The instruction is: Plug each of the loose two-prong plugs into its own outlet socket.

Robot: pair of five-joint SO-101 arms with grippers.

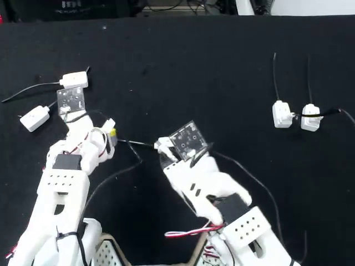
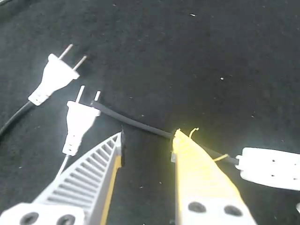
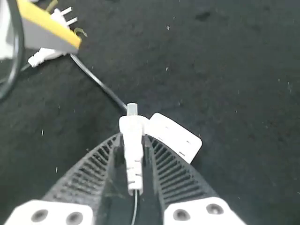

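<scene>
Your right gripper (image 3: 132, 139) is closed tight on a white plug (image 3: 132, 154), with the prong end poking out ahead of the jaws. In the high view this sits just left of the frame's centre. The outlet block (image 3: 176, 136) lies flat on the black table (image 1: 194, 61), just beside the plug's nose. It is off to one side of the prongs rather than in front of them, and you cannot tell from here whether the two touch.

Your left gripper (image 2: 149, 136) is partly open with nothing in it. It hangs over the black cable (image 2: 136, 123) that runs to the block. Near its tips lie a nearer plug (image 2: 77, 122) and a farther plug (image 2: 55, 75), side by side with their prongs pointing away.

The likely trouble is the block itself. It looks light and nothing pins it, so a push from the plug would probably slide or spin it across the cloth instead of seating the prongs. Because the prongs are not lined up with the slots, driving forward now would likely glance off the block's edge. The cable could also tug the block askew if your left jaws snag it. You would probably do well to steady the block before pressing.
</scene>
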